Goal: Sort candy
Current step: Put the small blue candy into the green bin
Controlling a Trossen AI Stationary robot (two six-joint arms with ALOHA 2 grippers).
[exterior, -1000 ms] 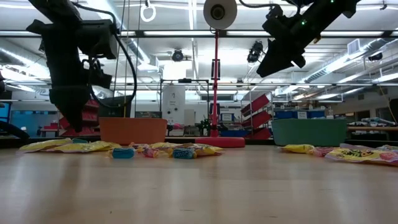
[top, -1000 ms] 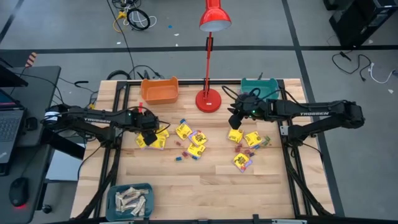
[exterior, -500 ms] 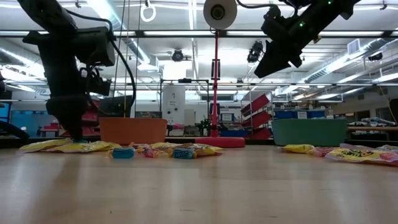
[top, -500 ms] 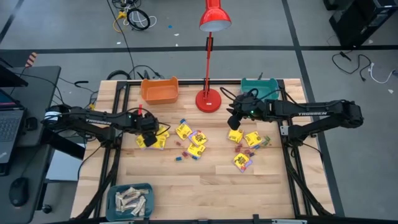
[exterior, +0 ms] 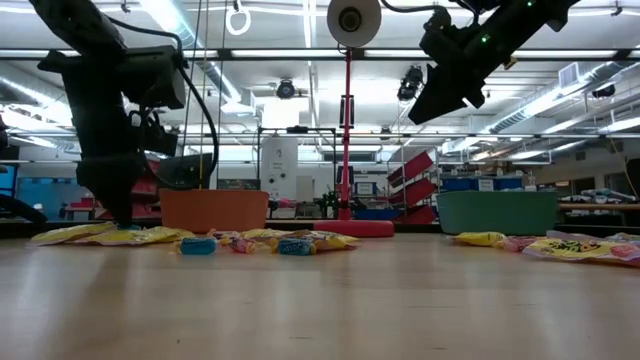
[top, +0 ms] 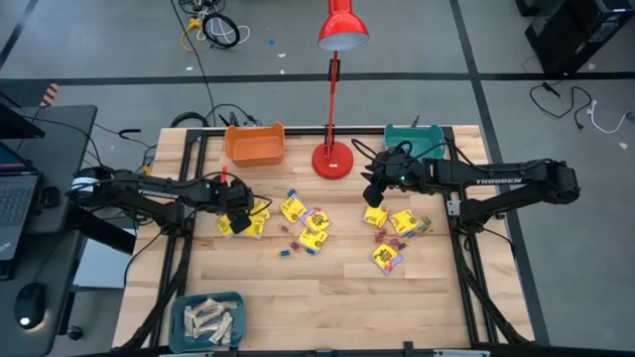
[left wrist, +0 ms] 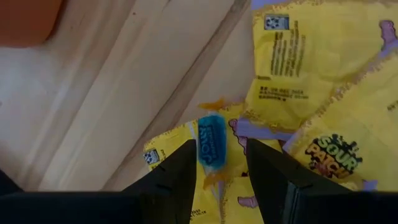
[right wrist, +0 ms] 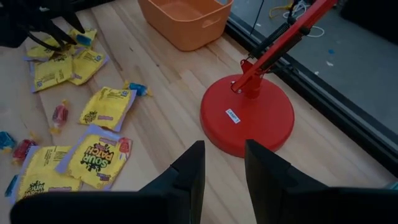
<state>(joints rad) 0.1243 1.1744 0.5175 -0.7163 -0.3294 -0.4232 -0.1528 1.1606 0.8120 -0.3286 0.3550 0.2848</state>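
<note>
Sorting looks barely underway: most candy (top: 316,226) lies loose mid-desk (top: 337,297), only pale bars sit in the teal bin (top: 208,319), and the orange bin (top: 254,145) looks empty. The left gripper (left wrist: 217,163) is down on the yellow packets (left wrist: 323,93), open around 1 blue piece (left wrist: 211,142), not yet clamped. The right gripper (right wrist: 222,163) hovers open and empty near the lamp base (right wrist: 247,118).

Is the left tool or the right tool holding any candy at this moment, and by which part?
Nothing is held. The left tool stands open around a blue candy lying on yellow packets; the right tool is open and empty.
</note>
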